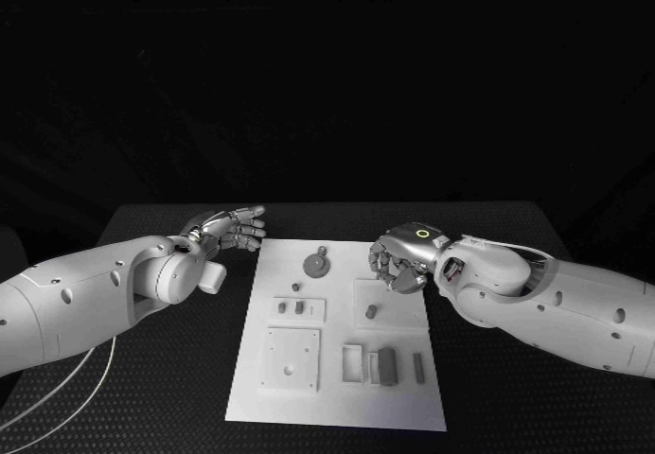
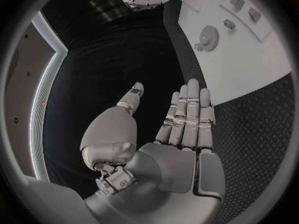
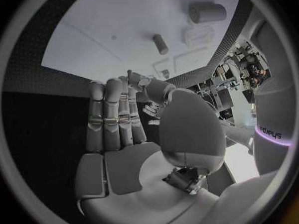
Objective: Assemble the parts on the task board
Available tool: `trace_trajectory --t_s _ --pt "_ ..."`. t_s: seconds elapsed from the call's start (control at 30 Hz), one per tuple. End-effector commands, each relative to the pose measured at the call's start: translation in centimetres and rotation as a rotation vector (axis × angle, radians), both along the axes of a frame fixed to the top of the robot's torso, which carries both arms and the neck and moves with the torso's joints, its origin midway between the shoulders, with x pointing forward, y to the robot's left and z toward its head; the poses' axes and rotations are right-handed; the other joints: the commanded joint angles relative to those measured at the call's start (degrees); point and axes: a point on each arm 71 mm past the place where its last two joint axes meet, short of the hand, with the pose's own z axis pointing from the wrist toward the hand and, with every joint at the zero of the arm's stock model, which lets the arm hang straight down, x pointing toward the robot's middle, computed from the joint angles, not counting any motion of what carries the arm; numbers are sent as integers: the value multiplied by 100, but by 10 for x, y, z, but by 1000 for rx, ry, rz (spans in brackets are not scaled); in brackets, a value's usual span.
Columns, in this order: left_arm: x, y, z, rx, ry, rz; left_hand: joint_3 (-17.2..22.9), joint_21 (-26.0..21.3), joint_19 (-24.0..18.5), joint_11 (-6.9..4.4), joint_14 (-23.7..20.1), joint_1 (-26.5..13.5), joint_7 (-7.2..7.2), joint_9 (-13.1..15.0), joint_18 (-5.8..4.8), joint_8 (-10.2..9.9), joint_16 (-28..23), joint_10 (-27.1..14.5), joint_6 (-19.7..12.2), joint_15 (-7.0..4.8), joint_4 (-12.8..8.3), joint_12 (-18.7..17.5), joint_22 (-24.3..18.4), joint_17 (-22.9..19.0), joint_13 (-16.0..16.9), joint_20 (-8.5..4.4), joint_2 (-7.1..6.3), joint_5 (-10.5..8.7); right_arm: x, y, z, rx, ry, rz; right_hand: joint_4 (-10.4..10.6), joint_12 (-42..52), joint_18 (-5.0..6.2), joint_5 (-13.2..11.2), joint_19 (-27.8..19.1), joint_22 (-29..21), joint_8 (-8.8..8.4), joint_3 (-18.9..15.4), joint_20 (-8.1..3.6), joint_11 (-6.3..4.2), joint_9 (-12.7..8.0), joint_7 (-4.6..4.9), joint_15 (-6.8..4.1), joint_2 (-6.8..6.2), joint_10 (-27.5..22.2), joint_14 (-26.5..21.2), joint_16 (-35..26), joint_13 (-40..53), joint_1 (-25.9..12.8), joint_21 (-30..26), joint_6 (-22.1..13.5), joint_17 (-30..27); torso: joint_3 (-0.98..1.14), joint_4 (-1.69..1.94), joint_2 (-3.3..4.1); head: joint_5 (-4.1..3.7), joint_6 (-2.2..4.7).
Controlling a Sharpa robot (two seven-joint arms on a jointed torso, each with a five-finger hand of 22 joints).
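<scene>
The white task board (image 1: pixel 342 378) lies flat in the middle of the black bench (image 1: pixel 164 378), its long side running from near to far.

On its far part a round grey disc with a small tab (image 1: pixel 317 264) lies flat, and just near of it sits a tiny grey peg (image 1: pixel 296 286). Left of centre, two small grey parts (image 1: pixel 291 306) stand side by side inside a raised frame. To their right a single short grey peg (image 1: pixel 370 310) sits in another outlined square. On the near left is a plain raised square plate (image 1: pixel 291 357) with small holes. On the near right two open white trays, a grey cylinder and a thin grey rod lie side by side.

The left hand (image 1: pixel 229 229) hovers over the bench just off the board's far left corner, apart from the board. In the left wrist view its fingers (image 2: pixel 187 119) lie straight and close side by side, the thumb held apart, the palm bare, holding nothing.

The right hand (image 1: pixel 404 257) is over the far right part of the board, near the outlined square with the single peg. In the right wrist view its fingers (image 3: pixel 112 119) run straight together while the thumb bends across toward them. I cannot tell whether anything small is caught between thumb and fingers, nor whether the hand touches the board.
</scene>
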Motion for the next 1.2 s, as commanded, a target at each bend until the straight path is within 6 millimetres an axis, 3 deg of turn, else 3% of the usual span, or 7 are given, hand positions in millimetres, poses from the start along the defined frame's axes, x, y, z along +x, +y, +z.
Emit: trace_trajectory --t_s 0.03,0.3,0.47,0.7,0.9,1.07,1.2 --pt "1 0 2 -6 -15 13 2 -29 26 -12 39 23 4 -5 58 -3 -35 -42 -45 -16 -26 -11 8 8 -6 7 -30 28 -5 19 4 84 13 55 6 -27 260 20 26 10 24 20 -8 -13 12 2 -27 29 41 -22 22 11 -26 18 30 7 2 13 -2 121 24" --pt "4 -1 4 -9 -32 58 28 -87 -60 -22 -86 26 7 -27 37 16 -155 -6 -46 42 -51 39 21 27 -14 53 -39 35 -18 60 2 76 -20 160 1 -37 260 22 30 15 19 14 -12 -11 21 5 -25 43 36 -27 22 19 -26 21 20 7 -24 27 -11 355 -8" --pt "8 -4 5 -14 -38 64 33 -96 -74 -27 -99 23 9 -29 36 23 -170 5 -41 51 -52 48 24 35 -14 62 -33 41 -30 87 -13 77 -11 219 -2 -41 260 23 30 17 17 11 -12 -10 26 6 -24 47 34 -29 22 22 -25 21 17 6 -7 17 -10 571 -54" --pt "13 -5 6 -22 -41 83 47 -124 -108 -31 -154 12 7 -40 39 37 -229 9 -36 80 -56 56 31 48 -23 89 -32 44 -44 115 -33 73 18 273 -12 -47 260 25 31 20 14 7 -15 -9 34 7 -23 57 34 -30 22 29 -22 22 13 5 -11 12 -7 826 -148" --pt "15 -8 7 -24 -43 80 51 -132 -115 -35 -165 8 8 -42 41 43 -244 12 -31 88 -54 59 33 53 -25 96 -30 44 -51 122 -44 64 28 291 -19 -53 260 25 32 23 11 2 -16 -8 40 8 -22 66 34 -31 22 35 -21 22 10 4 -22 35 -8 946 -218" --pt "15 -8 8 -25 -43 78 53 -135 -118 -36 -168 6 9 -43 42 46 -249 12 -29 91 -54 60 34 57 -26 100 -33 43 -58 128 -57 48 45 308 -30 -58 260 25 32 26 9 0 -17 -8 48 9 -22 72 34 -31 23 41 -18 22 7 3 -4 5 7 1032 -245" --pt "15 -10 8 -27 -43 72 55 -137 -120 -36 -169 4 9 -44 42 48 -252 12 -28 92 -53 60 35 59 -27 102 -33 43 -62 131 -66 35 54 320 -33 -60 260 25 32 27 8 -1 -17 -7 51 9 -22 74 35 -31 23 44 -19 22 7 3 -2 9 8 1021 -255"
